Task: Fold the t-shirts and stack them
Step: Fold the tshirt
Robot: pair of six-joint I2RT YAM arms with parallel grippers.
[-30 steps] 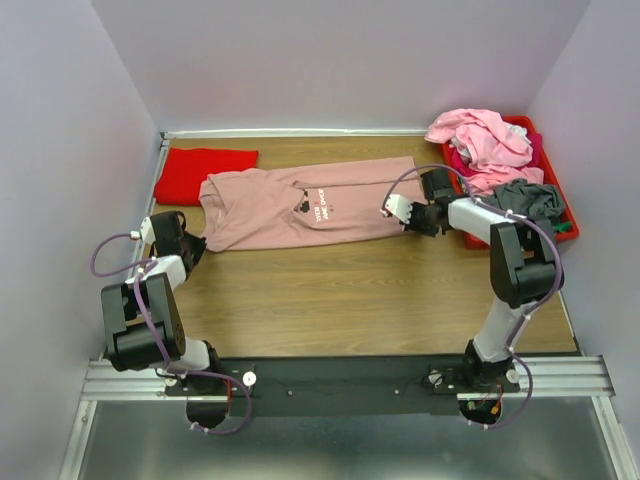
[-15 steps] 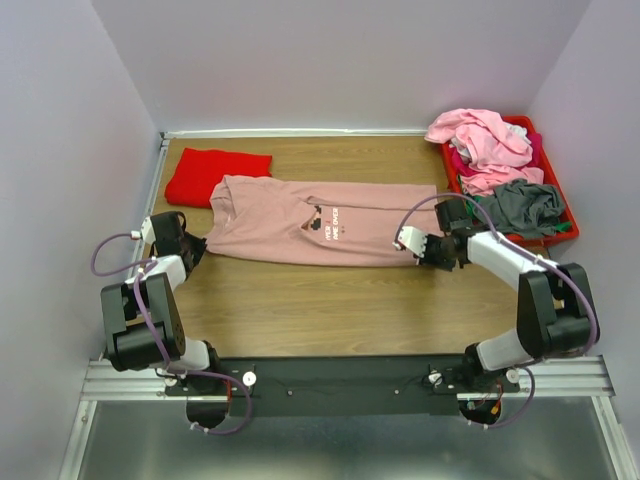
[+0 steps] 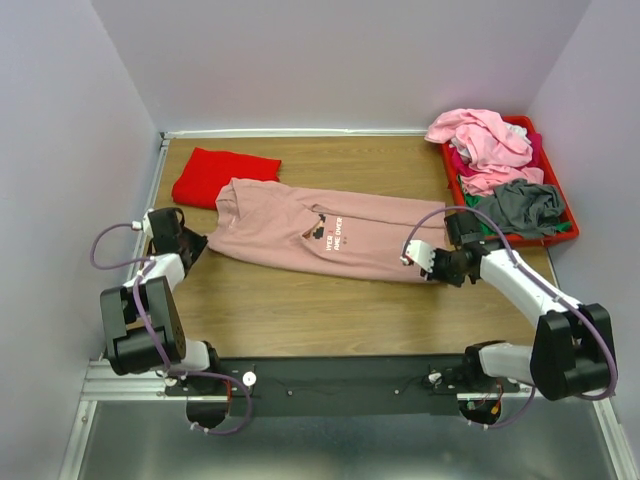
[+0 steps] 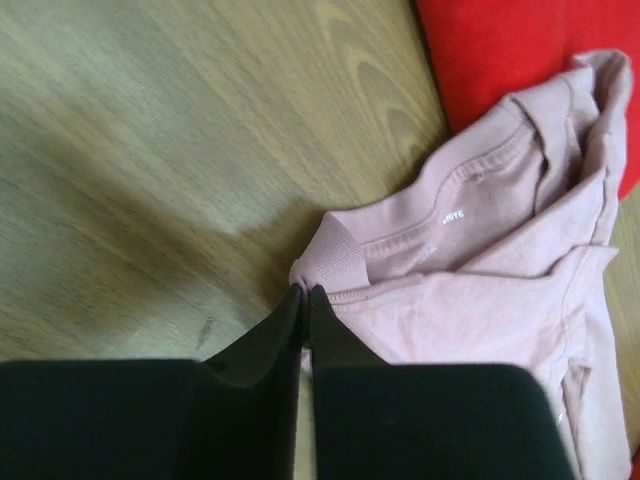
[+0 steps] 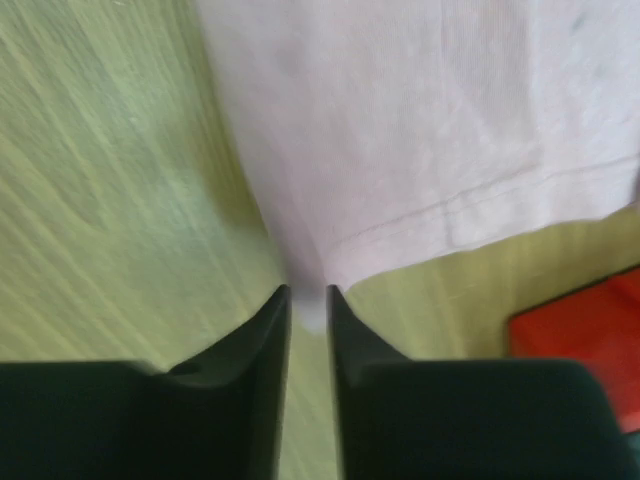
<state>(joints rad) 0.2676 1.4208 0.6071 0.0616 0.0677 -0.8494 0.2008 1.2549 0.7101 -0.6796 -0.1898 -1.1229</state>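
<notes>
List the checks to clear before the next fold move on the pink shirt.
1. Dusty-pink t-shirt spread on the table, print up: ok.
2. Left hand at the collar rib: ok; firm grip: cannot tell.
3. Right hand at a hem corner: ok; firm grip: cannot tell.
4. Sleeve near the collar smoothed: not ok, bunched.
5. Shirt clear of the folded red t-shirt: not ok, that sleeve overlaps its edge.
6. Shirt clear of the red bin: ok, a gap shows from above.
</notes>
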